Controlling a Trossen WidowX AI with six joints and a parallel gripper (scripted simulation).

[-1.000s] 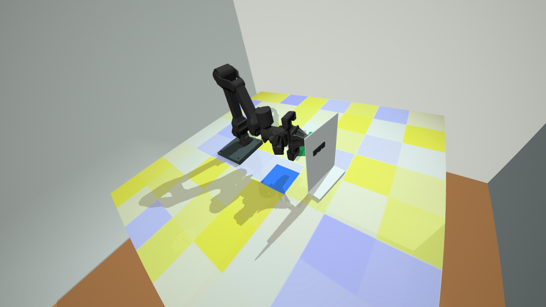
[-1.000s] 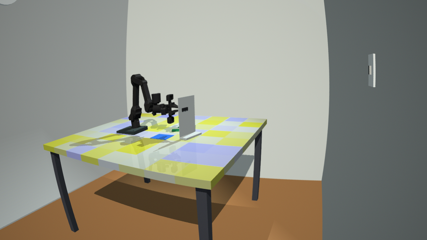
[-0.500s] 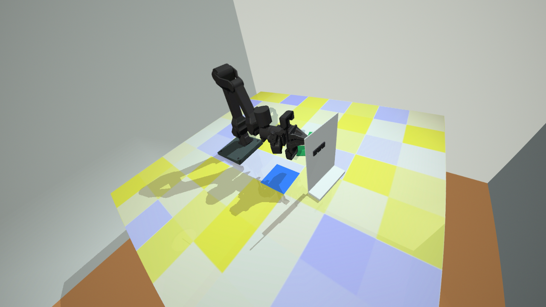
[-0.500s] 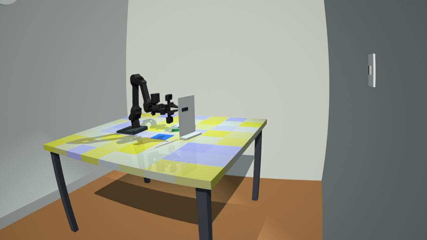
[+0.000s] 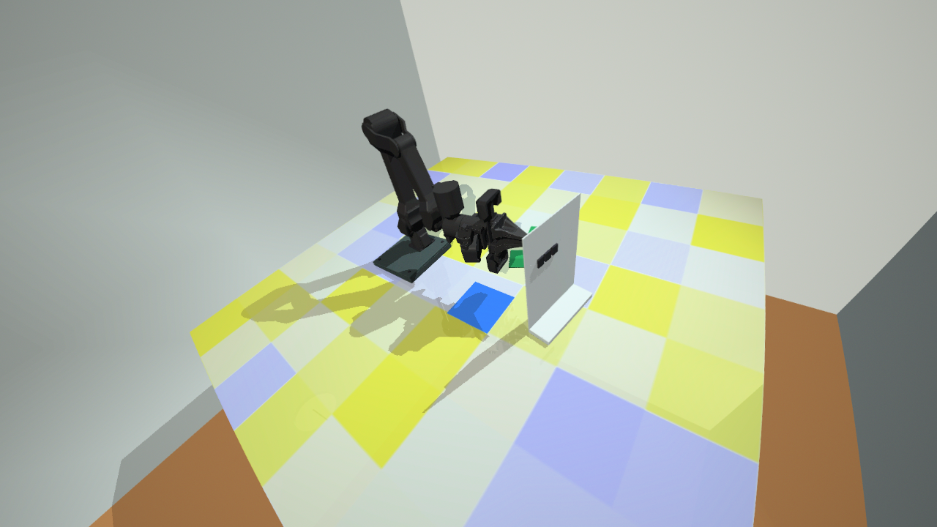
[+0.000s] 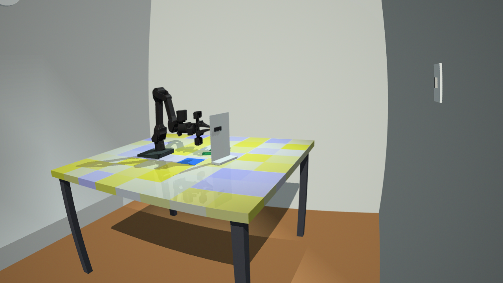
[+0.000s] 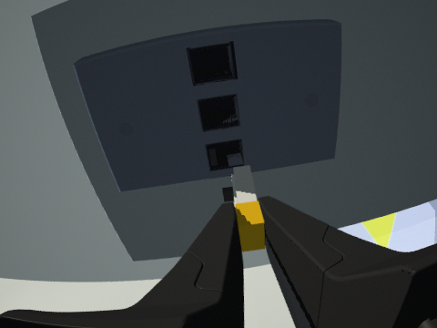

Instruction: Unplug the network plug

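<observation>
My gripper point(image 5: 523, 237) point(image 6: 209, 127) point(image 7: 246, 211) is shut on the plug point(image 7: 250, 211), which has a yellow body and a grey-white front. In the wrist view the plug's front end shows below the lowest large socket opening point(image 7: 225, 155) and appears clear of it. The thin tab cannot be made out. The upright panel point(image 5: 555, 282) point(image 6: 220, 144) point(image 7: 291, 186) stands just ahead of the fingers. A flat blue square point(image 5: 499, 301) point(image 6: 191, 161) and a green marking point(image 5: 516, 259) point(image 6: 206, 153), partly hidden, lie on the table on the arm's side of the panel.
A dark blue faceplate point(image 7: 155, 114) on the panel has two more openings, the top one point(image 7: 211, 64) and the middle one point(image 7: 218, 112). The panel stands on a white foot point(image 5: 564, 313) point(image 6: 224, 160). The arm's base plate point(image 5: 411, 260) point(image 6: 155, 153) is beyond the blue square.
</observation>
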